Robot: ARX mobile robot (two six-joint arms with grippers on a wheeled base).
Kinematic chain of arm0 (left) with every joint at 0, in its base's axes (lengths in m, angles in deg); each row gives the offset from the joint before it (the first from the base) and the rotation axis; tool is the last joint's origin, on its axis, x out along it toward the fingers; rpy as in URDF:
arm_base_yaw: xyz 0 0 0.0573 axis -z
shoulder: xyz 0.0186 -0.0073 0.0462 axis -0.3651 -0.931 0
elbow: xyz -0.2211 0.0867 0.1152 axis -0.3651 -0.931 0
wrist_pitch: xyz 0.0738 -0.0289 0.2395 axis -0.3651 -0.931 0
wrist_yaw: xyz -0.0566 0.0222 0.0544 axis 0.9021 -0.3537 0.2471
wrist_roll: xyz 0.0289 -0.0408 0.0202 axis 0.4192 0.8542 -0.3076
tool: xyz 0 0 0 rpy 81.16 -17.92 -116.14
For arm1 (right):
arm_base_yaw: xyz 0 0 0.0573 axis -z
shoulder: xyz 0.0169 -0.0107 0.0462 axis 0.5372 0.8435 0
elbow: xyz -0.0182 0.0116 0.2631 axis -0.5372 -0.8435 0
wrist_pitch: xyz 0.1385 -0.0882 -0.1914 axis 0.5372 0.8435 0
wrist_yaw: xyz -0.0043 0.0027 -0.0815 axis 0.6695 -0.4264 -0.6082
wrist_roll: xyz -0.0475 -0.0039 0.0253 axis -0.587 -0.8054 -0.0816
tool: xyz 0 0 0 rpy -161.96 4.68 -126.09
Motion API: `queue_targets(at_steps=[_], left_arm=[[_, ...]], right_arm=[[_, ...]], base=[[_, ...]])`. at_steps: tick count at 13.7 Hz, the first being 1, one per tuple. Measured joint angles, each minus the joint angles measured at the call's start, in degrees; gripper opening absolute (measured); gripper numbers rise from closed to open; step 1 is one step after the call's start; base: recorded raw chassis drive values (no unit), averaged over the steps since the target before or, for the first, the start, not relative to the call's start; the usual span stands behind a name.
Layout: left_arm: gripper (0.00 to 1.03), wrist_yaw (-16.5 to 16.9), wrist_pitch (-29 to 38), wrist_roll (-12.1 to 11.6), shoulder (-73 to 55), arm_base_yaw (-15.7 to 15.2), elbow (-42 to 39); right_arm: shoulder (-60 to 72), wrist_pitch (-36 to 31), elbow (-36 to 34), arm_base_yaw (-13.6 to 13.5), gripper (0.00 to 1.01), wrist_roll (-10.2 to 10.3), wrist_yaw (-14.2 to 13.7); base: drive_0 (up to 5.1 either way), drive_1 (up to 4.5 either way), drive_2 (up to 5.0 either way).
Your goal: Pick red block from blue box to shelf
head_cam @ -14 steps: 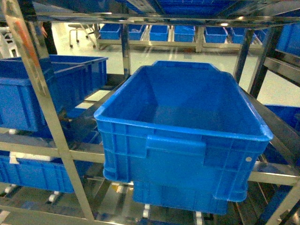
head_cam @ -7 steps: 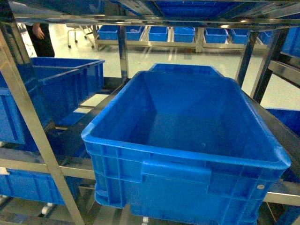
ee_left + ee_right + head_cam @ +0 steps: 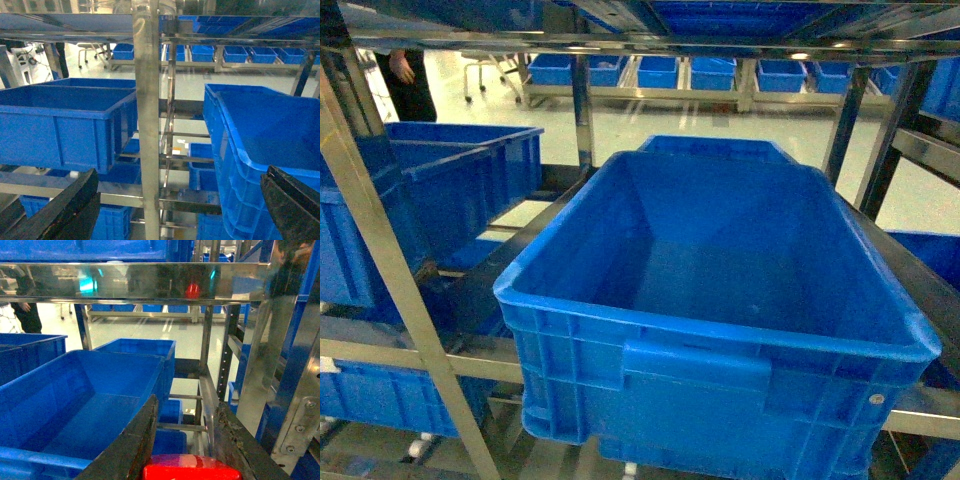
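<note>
Head view has settled: between a second ago and half a second ago the big dark blue crate (image 3: 720,330) grew and slid lower in frame, so the base was closing on the shelf (image 3: 380,250). From half a second ago to now the view is near identical, so the approach looks finished and the robot is parked at the rack.

Right hand (image 3: 182,440) is clamped on the red block (image 3: 192,472); the block sits between the two dark fingers (image 3: 135,450) at the bottom of the right wrist view, only its glossy top showing. It hangs just right of the crate's near right corner, in front of the steel upright (image 3: 260,365).

Left hand (image 3: 175,210) stands wide and holds nothing, fingers at the frame's bottom corners, facing a shelf upright between the left crate (image 3: 60,120) and the big crate.

The pale blue box is not in any view. Neither hand shows in the head view.

Judgement: pick is done, carry is done, placing remains. Next move likely a reach forward and release on a tier. Risk: clipping the upright or crate rim.
</note>
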Motion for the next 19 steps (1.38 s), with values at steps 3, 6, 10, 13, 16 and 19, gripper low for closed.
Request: queue_targets(at_steps=[3,6,10,13,16,19], left_arm=[[0.98,-0.02,0.0,0.0,0.0,0.0,0.0],[0.98,-0.02,0.0,0.0,0.0,0.0,0.0],[0.98,-0.02,0.0,0.0,0.0,0.0,0.0],[0.98,-0.02,0.0,0.0,0.0,0.0,0.0],[0.98,-0.02,0.0,0.0,0.0,0.0,0.0],[0.98,-0.02,0.0,0.0,0.0,0.0,0.0]], right_arm=[[0.0,0.0,0.0,0.0,0.28,0.0,0.0],[0.0,0.0,0.0,0.0,0.28,0.0,0.0],[0.0,0.0,0.0,0.0,0.28,0.0,0.0],[0.0,0.0,0.0,0.0,0.28,0.0,0.0],[0.0,0.0,0.0,0.0,0.28,0.0,0.0],[0.0,0.0,0.0,0.0,0.28,0.0,0.0]], base=[[0.0,0.0,0.0],[0.0,0.0,0.0],[0.0,0.0,0.0],[0.0,0.0,0.0],[0.0,0.0,0.0],[0.0,0.0,0.0]])
